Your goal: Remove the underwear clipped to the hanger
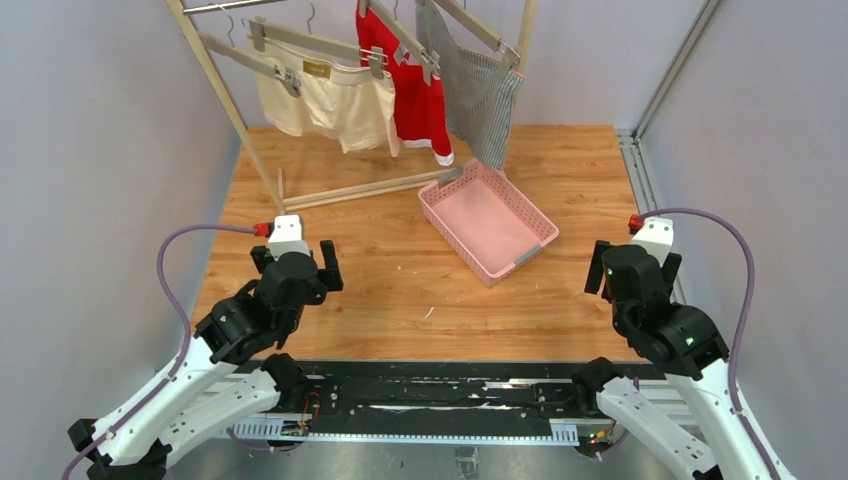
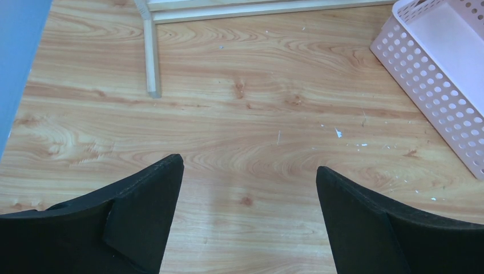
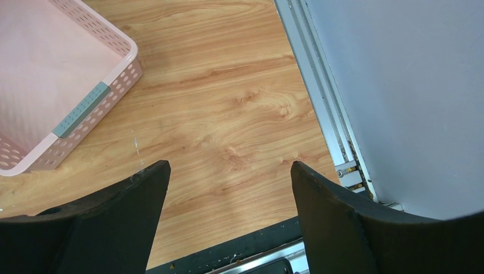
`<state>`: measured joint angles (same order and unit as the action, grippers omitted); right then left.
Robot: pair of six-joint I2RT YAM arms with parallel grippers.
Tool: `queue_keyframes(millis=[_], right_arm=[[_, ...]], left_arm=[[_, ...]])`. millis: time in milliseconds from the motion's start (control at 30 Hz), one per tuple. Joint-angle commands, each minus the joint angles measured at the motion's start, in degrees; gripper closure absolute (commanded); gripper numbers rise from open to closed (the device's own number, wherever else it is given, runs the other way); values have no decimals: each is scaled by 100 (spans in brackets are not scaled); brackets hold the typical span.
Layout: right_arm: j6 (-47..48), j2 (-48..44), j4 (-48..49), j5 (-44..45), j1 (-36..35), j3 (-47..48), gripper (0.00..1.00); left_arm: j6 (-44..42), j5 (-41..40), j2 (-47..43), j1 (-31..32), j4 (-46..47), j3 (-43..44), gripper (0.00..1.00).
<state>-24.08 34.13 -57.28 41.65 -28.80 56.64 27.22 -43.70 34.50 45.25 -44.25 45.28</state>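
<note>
Three underwear hang clipped to wooden hangers [image 1: 320, 42] at the back of the table: a cream pair [image 1: 325, 100], a red pair with white trim [image 1: 415, 95] and a grey-striped pair [image 1: 480, 90]. My left gripper [image 1: 293, 252] hovers over the near left of the table, open, with only bare wood between its fingers [image 2: 248, 165]. My right gripper [image 1: 637, 262] hangs over the near right edge, also open and holding nothing [image 3: 229, 164]. Both grippers are far from the clothes.
A wooden rack [image 1: 360, 190] carries the hangers; its foot [image 2: 151, 51] lies ahead of the left gripper. A pink perforated basket [image 1: 452, 240] sits mid-table, seen at the right of the left wrist view [image 2: 434, 74] and left of the right wrist view [image 3: 85, 108]. An aluminium rail [image 3: 319, 85] borders the table's right side.
</note>
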Motion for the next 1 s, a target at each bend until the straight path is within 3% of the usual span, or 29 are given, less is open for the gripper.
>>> queue_keyframes(millis=[0, 400, 567, 767, 967], right_arm=[[-69, -146, 80, 145, 98, -129, 20], [-3, -183, 262, -112, 98, -245, 20], [-5, -103, 278, -243, 96, -282, 20], [92, -129, 516, -439, 94, -307, 20], [154, -87, 666, -734, 94, -290, 20]], left_arm=[[-14, -24, 13, 36, 73, -43, 2], [-89, 52, 8, 36, 125, -51, 2], [-508, 470, 105, 36, 384, 46, 2], [-1181, 881, 932, 36, 438, 1112, 2], [-2036, 1306, 1505, 36, 1467, 2303, 2]])
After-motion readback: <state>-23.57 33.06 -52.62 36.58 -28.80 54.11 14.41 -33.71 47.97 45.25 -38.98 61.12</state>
